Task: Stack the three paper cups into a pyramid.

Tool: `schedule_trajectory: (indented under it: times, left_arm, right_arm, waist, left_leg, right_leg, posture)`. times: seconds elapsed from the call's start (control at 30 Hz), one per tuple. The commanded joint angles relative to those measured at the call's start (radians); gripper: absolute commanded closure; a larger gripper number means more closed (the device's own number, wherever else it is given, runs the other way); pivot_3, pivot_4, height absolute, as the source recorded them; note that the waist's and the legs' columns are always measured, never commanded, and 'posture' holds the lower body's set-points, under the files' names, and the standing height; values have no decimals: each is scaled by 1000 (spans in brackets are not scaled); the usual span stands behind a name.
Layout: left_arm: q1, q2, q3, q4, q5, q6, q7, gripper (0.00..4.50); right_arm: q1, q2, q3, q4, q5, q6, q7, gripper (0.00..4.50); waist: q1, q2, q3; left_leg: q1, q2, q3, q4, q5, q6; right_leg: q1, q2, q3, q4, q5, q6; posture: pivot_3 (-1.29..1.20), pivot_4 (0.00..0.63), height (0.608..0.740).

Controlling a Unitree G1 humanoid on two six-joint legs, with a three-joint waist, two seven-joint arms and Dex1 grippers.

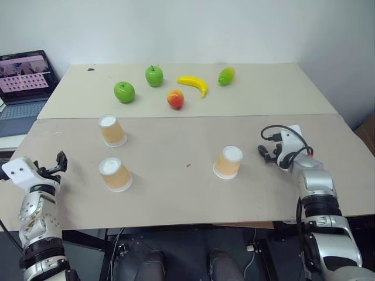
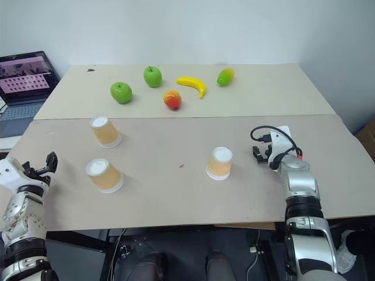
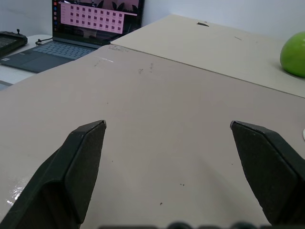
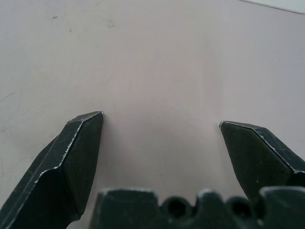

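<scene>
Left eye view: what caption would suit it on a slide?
Three upside-down tan paper cups stand apart on the beige table, unstacked, both grippers open.

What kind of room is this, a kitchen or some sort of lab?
Most likely a robot test bench, not a kitchen: a plain table against a bare wall, a laptop open beside it, and paper cups and fruit such as a banana laid out on it.

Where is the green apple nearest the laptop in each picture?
Left eye view: the green apple sits on the far table, left of the middle.
Right eye view: same spot, far table, left of the middle.
Left wrist view: part of it shows at the picture's edge.
Right wrist view: not in this one.
Shared landmark: the open laptop with the pink screen, off the table's left end, also seen from the left wrist.
</scene>
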Motion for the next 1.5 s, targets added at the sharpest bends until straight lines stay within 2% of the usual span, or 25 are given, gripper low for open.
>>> schedule_trajectory:
  times: [0.03,0.1,0.2,0.3,0.5,0.7,0.83,1.0,1.07,1.27,1.5]
  left_arm:
    - [-24,31,-3,15,9,-21,-12,17]
    - [-28,36,-13,27,13,-22,-36,17]
    - [2,61,2,-52,-45,10,-124,17]
    - [58,106,15,-182,-118,87,-223,17]
    - [188,217,44,-493,-282,299,-347,17]
    - [337,312,41,-748,-448,515,-468,17]
    - [432,341,22,-818,-441,553,-535,17]
    - [440,349,4,-803,-400,550,-568,17]
    - [444,358,-35,-787,-341,519,-593,17]
    - [391,364,-160,-702,-202,430,-653,17]
    - [282,341,-232,-614,-148,386,-680,17]
  right_arm:
    - [10,-23,-37,-32,3,-23,-15,0]
    - [16,-40,-63,-27,9,-33,-27,0]
    - [-38,-64,-128,-26,51,-30,-32,0]
    - [-120,-72,-158,-95,147,32,59,0]
    - [-258,-59,-93,-337,338,189,282,0]
    - [-293,4,73,-632,546,358,473,0]
    - [-234,2,204,-750,560,364,557,0]
    - [-202,-33,354,-763,433,296,578,0]
    - [-190,-34,390,-769,402,275,583,0]
    - [-176,-19,422,-791,365,267,578,0]
    - [-160,-20,410,-836,369,296,558,0]
  waist:
    - [0,0,0]
    - [2,0,0]
    - [2,0,0]
    - [-7,0,0]
    - [-29,1,1]
    - [-25,1,1]
    - [-14,2,1]
    - [-2,2,1]
    - [-1,2,1]
    - [-1,2,1]
    - [0,2,1]
  left_leg:
    - [0,0,0,0,0,0]
    - [0,0,0,0,0,0]
    - [0,0,0,0,0,0]
    - [-1,0,0,0,0,0]
    - [1,2,1,-3,0,0]
    - [1,3,0,-4,0,0]
    - [1,2,0,-4,0,0]
    - [1,2,0,-3,0,0]
    - [1,1,1,-3,0,0]
    - [1,1,1,-3,0,0]
    - [1,1,0,-3,0,0]
  right_leg:
    - [0,0,0,0,0,0]
    - [0,0,0,0,0,0]
    - [0,0,0,0,0,0]
    - [-1,0,0,0,0,0]
    - [-1,1,1,0,0,0]
    - [-1,1,0,-1,0,0]
    - [0,0,0,-1,0,0]
    - [0,1,0,-1,0,0]
    - [-1,0,0,-1,0,-1]
    - [-1,1,0,-2,0,-1]
    - [-1,1,0,-2,0,-1]
  posture:
    - [0,150,732]
    - [0,150,732]
    - [0,150,732]
    - [0,150,732]
    - [0,150,732]
    - [0,150,732]
    - [0,150,732]
    - [0,150,732]
    - [0,150,732]
    - [0,150,732]
    - [0,150,732]
